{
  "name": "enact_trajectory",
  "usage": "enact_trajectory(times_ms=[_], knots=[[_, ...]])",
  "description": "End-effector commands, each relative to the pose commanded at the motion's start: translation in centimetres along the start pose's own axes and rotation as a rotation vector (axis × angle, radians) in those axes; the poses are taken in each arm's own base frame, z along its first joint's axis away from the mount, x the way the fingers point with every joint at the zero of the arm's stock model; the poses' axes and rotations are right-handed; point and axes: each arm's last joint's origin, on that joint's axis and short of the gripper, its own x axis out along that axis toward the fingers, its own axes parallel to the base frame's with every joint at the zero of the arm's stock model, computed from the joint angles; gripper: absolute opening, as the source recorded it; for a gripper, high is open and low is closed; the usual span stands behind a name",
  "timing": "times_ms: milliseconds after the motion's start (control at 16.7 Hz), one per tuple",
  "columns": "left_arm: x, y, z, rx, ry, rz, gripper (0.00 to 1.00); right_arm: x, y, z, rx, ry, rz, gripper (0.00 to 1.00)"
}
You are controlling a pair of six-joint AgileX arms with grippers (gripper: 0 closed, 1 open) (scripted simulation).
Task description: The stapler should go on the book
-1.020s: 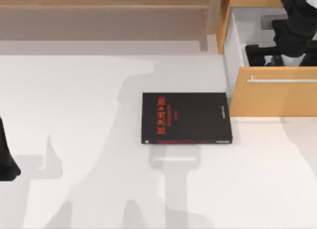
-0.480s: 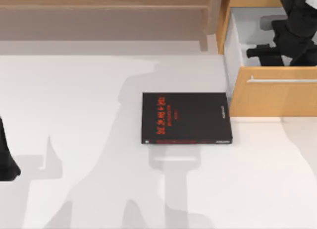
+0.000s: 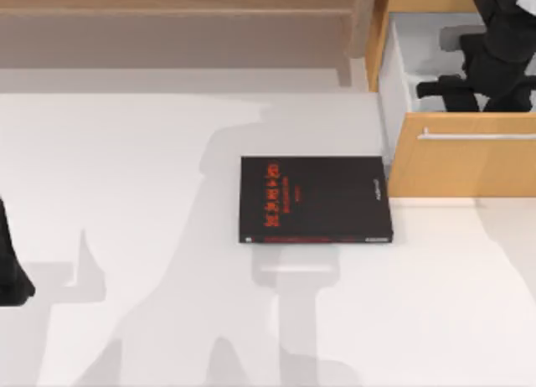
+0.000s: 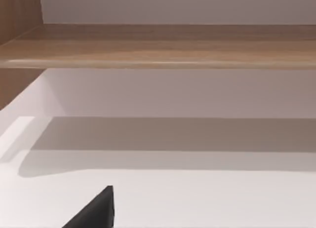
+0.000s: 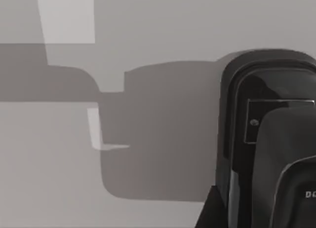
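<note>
Our right gripper (image 3: 469,90) is down inside the open drawer (image 3: 469,157) at the bench's two o'clock corner. The stapler (image 5: 269,139) lies in that drawer right against the jaws; we cannot tell how far apart they stand. The book (image 3: 314,199) lies flat mid-bench, touching the drawer front. Our left arm (image 3: 12,265) is parked at nine o'clock.

Book (image 3: 315,199): matt black cover, red printed lettering, smooth. Table (image 3: 151,169): smooth, matt, off-white. Drawer (image 3: 469,162): light wood-grain front, satin; thin metal-look handle (image 3: 476,136); pale smooth lining inside. Shelf (image 4: 158,45) behind: same wood grain, slight sheen along the edge. Stapler (image 5: 269,139): glossy black plastic, reflective highlights. Right gripper (image 3: 494,64): dull black plastic.
</note>
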Motion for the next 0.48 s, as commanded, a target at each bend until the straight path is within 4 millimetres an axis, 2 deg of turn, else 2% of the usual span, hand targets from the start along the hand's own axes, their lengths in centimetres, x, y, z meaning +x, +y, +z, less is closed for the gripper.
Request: enact_trajectory(times_ms=[360, 480], knots=[[0.0, 0.0, 0.0, 0.0, 0.0, 0.0, 1.0, -0.1, 0.0, 0.0, 0.002, -0.001, 0.0, 0.0], [0.0, 0.0, 0.0, 0.0, 0.0, 0.0, 1.0, -1.4, 0.2, -0.1, -0.002, -0.016, -0.013, 0.0]])
